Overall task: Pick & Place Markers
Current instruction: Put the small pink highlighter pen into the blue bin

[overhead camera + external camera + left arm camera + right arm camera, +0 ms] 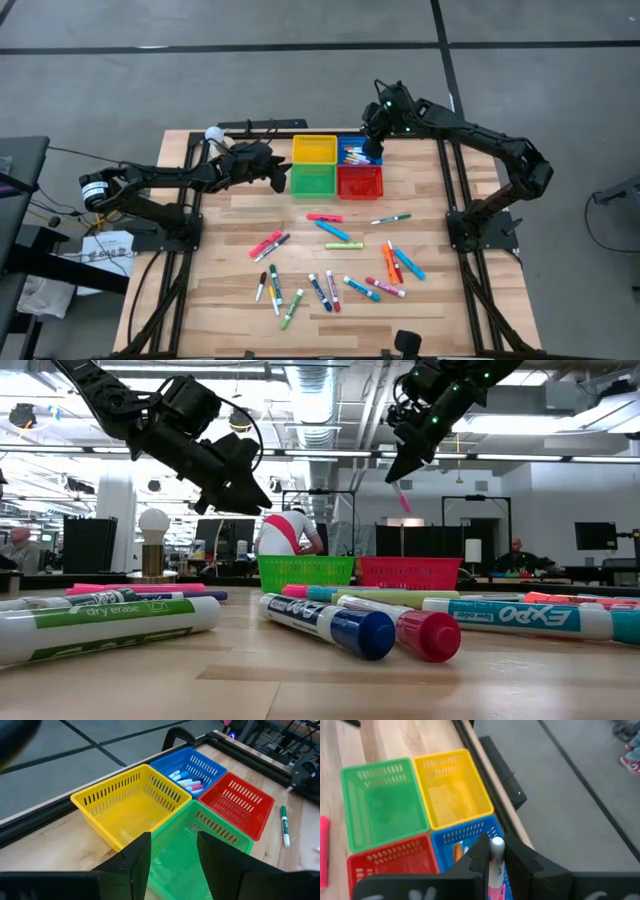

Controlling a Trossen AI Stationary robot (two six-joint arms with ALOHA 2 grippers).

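Over on the left, the left gripper hangs just beside the green basket, its fingers apart with nothing between them. That basket looks bare inside, as does the yellow basket touching it on the far side. Right of the green basket sits the red basket, also bare. The blue basket, diagonal to the green basket, holds several markers, too tangled to count. Above it hovers the right gripper, jaws clamped on a pink marker with a white end, standing upright between them. The loose markers lie scattered on the table on the near side of the green basket, well apart from it. Beyond the table, a person with a red sash stands half hidden behind the green basket.
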